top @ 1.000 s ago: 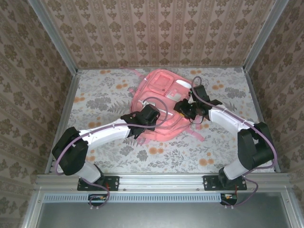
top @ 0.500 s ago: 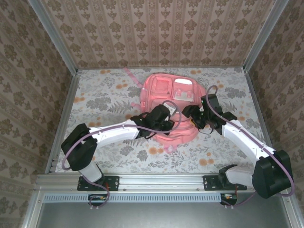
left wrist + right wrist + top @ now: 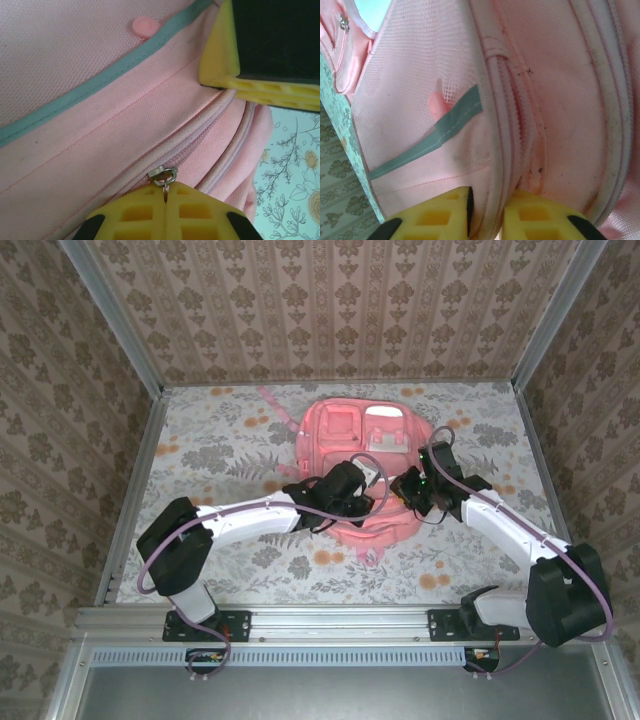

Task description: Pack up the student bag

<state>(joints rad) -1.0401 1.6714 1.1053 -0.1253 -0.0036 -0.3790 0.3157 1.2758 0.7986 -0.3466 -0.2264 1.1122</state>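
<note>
On the flowered table [image 3: 220, 440], top view: pink student bag [image 3: 355, 435] flat in the far middle, front pockets up, one thin strap [image 3: 275, 400] trailing off toward the far left. Both arms bent in over its near edge. Left gripper [image 3: 372, 500] and right gripper [image 3: 403, 490] near each other, low on the fabric. Too small from this height to tell how the jaws stand.

At the left wrist: pink fabric close up, a grey-green trim stripe [image 3: 90, 87] slanting across, a zip line curving below it. Left gripper clenched, yellow pads [image 3: 135, 212] pressed together at the bottom edge. Metal zip pull [image 3: 164, 176] nipped between the tips, its ring just above them. Patch of flowered table at lower right, beside the bag.

At the right wrist: mesh side pocket [image 3: 420, 90] with the same stripe, zip seams running up the frame. Right gripper closed on a raised ridge of the bag along the zip, one yellow pad on each side, both touching the fabric.
</note>
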